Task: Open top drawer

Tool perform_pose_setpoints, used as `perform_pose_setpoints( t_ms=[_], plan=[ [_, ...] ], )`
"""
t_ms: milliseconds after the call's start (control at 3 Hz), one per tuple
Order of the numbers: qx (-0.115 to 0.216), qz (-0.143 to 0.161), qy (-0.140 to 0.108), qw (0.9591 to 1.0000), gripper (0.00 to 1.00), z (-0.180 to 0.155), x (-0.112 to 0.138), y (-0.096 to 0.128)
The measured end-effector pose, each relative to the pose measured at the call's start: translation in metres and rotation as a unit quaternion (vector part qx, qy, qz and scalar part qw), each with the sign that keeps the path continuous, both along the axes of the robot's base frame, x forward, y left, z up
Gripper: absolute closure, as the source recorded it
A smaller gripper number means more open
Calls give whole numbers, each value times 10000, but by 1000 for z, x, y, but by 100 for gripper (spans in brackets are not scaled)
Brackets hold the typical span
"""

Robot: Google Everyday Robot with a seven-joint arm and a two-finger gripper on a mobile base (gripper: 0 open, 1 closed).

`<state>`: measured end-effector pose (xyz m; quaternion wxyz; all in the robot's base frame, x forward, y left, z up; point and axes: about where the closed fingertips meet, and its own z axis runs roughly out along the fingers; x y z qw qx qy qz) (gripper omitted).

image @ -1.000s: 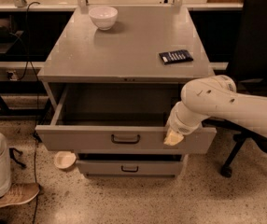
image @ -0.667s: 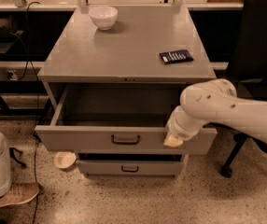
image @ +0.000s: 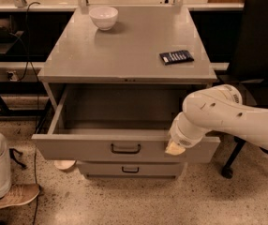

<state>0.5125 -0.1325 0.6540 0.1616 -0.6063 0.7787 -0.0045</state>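
The top drawer [image: 78, 146] of the grey cabinet stands pulled far out, its deep grey interior open and bare. Its front panel carries a small black bar handle [image: 125, 148] at the centre. My white arm reaches in from the right, and my gripper [image: 174, 147] sits at the right part of the drawer's front edge, right of the handle. A shorter drawer [image: 130, 168] with a similar black handle shows below, shut.
A white bowl [image: 103, 17] and a dark flat packet [image: 176, 56] lie on the cabinet top [image: 124, 46]. A black office chair [image: 258, 46] stands right. A person's leg and shoe [image: 12, 195] are at lower left. A small white object [image: 64, 164] lies on the floor.
The arm has shifted slightly outward with the drawer front. The drawer is pulled out further than before.
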Motion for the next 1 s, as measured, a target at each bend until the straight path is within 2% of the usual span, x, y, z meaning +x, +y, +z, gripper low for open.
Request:
perform_pose_setpoints(
  t_ms=[333,667,1000],
  plan=[
    [64,-291,104,9995,100,-1,-29,-2],
    [92,-423,153,9989,100,-1,-41,-3],
    [92,-422,152,9989,83,-1,-41,-3]
  ],
)
